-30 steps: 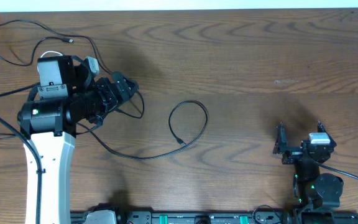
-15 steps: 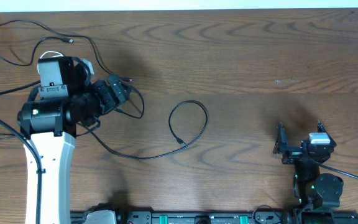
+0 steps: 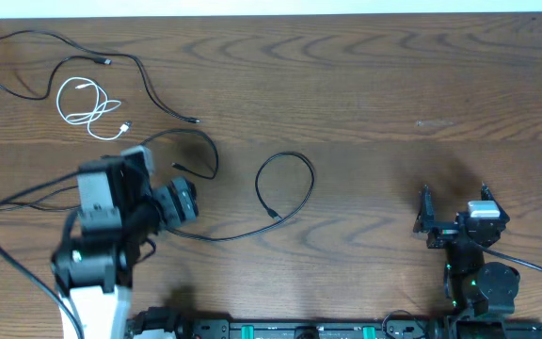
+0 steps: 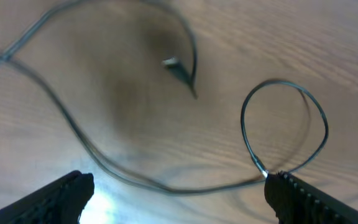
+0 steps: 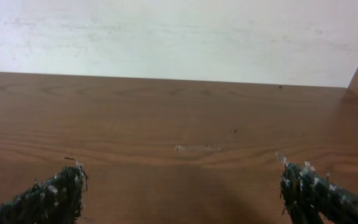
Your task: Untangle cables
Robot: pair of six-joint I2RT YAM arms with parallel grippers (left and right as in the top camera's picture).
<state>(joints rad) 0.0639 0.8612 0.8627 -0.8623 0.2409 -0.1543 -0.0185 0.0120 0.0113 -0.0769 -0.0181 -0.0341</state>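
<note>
**Near edge.** The left gripper hangs over the brown wood-grain table and points right. Its jaws are spread wide and hold nothing. The wrist view shows its fingers well apart, with only wood and cord between them. The right gripper sits at the near right, also wide and empty, with bare wood ahead of it.

**Middle ground.** A thin long black cable emerges from under the left arm and runs rightward. It then curls into a single round loop with a small plug at its foot.
- The run passes just beside the left gripper, on its near-right side, and the loop lies farther right.
- The cable's long axis is left to right.
- An arc of black cord ending in a plug end lies just beyond that gripper. The arm hides any join, so I cannot tell whether it belongs to the same cable.

**Far left.** A short white cable lies coiled on itself. Around and beyond it, a second thin black cable wanders toward the far edge. The two are close together, but whether they cross cannot be told.

**Assessment.** The looped cable lies between the two grippers but much nearer the left one. The right arm is well apart from every cable. Any pick on that run probably falls to the left arm, reaching right and slightly nearer.
</note>
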